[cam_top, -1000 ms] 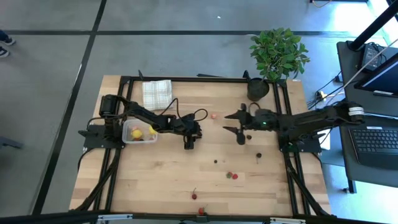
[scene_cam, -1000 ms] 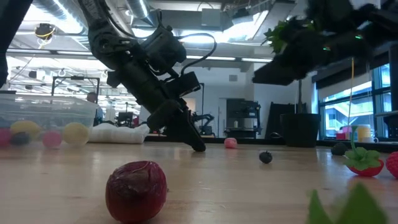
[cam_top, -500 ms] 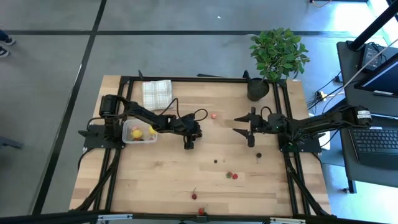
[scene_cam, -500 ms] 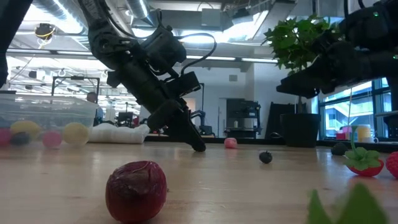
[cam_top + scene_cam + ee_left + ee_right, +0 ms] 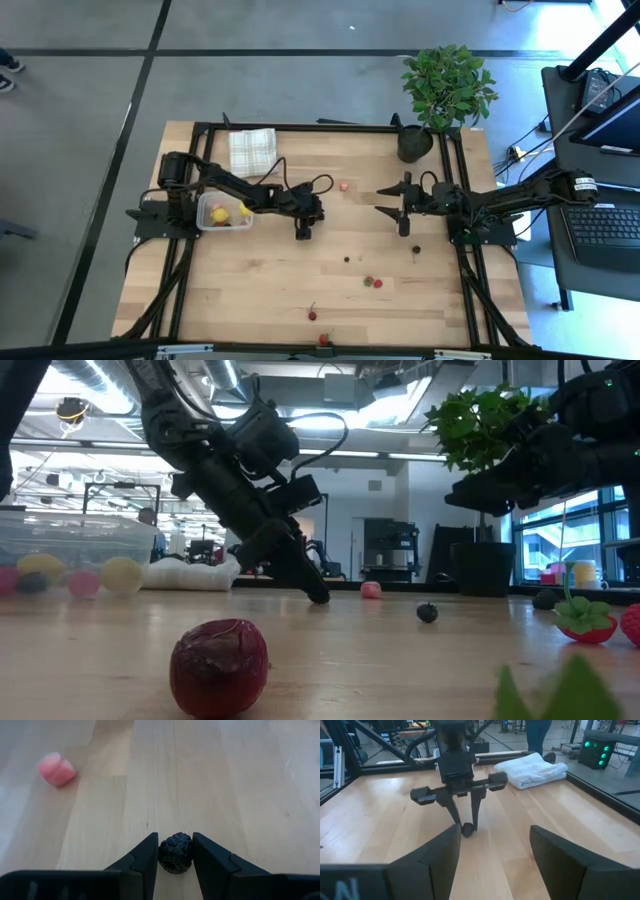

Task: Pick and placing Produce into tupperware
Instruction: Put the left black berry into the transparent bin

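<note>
Tupperware [image 5: 224, 215], seen from above, sat at the table's [image 5: 270, 290] left side beside the left arm's base, with yellow and pink produce inside. The left gripper [image 5: 303, 232] pointed down at the boards near the table's middle. The right gripper [image 5: 399, 205] hung well apart from it on the right, fingers spread wide and holding nothing. A pink piece [image 5: 343, 185] lay between the two arms, toward the far edge. Red berries [image 5: 373, 282] and small dark pieces were scattered over the near right part. A folded cloth [image 5: 252, 150] and a potted plant [image 5: 447, 85] stood along the far edge.

From table height, the left gripper [image 5: 316, 596] touched the wood with its tips, slanting down from the upper left. A large red fruit [image 5: 219, 667] lay close to the camera, and the clear container showed at the far left.

In the left wrist view, the two dark fingers [image 5: 142, 862] pressed against both sides of a dark bumpy berry [image 5: 175, 852] that rested on the wood.

The right wrist view looked between that arm's own wide-apart fingers [image 5: 427, 857] at the left gripper [image 5: 465, 827], its tips closed around the same dark berry [image 5: 467, 829].
</note>
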